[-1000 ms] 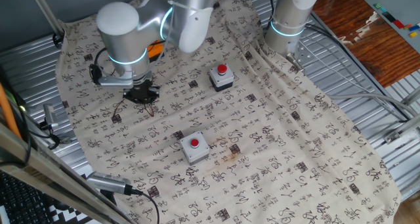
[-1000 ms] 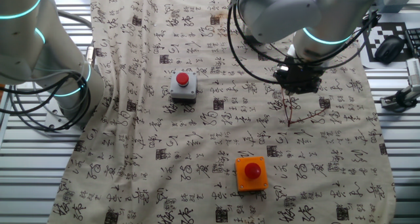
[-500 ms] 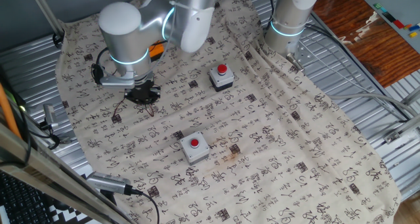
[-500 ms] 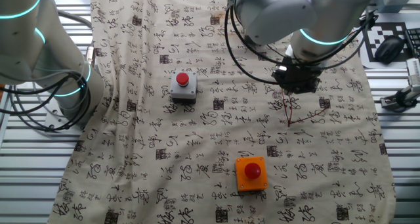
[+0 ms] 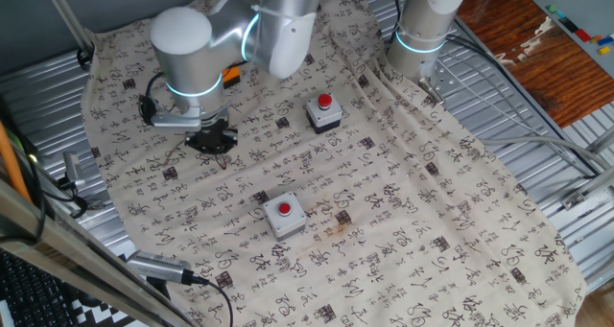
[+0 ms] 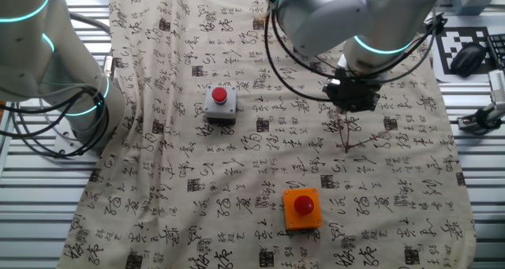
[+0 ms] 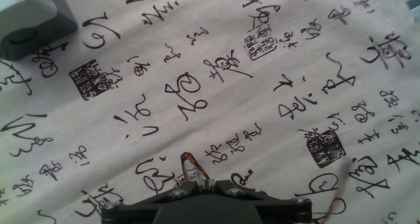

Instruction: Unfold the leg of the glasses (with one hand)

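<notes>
Ribbed metal tabletop (image 5: pixel 537 126), cream calligraphy-print cloth (image 5: pixel 403 212) draped over it, reddish wooden floor (image 5: pixel 508 30) beyond, even light

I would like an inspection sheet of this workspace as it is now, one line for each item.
Surface: cloth printed with black characters covers the table.
Job's things: the glasses lie on the cloth just under the claw; leg state too thin to judge.
Clutter: two grey button boxes; one orange button box.
Claw: low over the glasses; shut.
Cables: black cables loop beside the arm.
Surroundings: second arm base; metal frame.
</notes>
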`<state>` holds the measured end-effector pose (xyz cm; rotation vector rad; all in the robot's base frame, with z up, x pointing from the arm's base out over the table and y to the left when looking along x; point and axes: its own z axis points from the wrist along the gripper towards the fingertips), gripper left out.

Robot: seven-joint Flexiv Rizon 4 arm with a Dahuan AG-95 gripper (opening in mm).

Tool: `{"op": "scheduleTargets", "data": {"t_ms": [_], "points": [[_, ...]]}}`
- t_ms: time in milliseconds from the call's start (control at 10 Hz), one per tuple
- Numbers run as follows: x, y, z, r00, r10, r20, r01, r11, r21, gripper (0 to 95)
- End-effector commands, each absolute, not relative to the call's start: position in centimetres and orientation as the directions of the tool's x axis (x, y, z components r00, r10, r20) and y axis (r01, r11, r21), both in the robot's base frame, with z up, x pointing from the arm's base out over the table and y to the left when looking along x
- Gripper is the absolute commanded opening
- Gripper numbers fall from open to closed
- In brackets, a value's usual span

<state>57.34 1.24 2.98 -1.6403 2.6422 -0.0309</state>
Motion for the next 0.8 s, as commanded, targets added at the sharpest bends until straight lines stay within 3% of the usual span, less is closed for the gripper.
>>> {"op": "scheduleTargets", "data": {"t_ms": [100,800], "points": [[57.3,1.2,2.9,-0.442,-0.897,-0.018,-0.896,0.442,-0.033,0.0],[55.5,1.2,2.5,-0.437,-0.899,-0.019,-0.898,0.438,-0.036,0.0]]}}
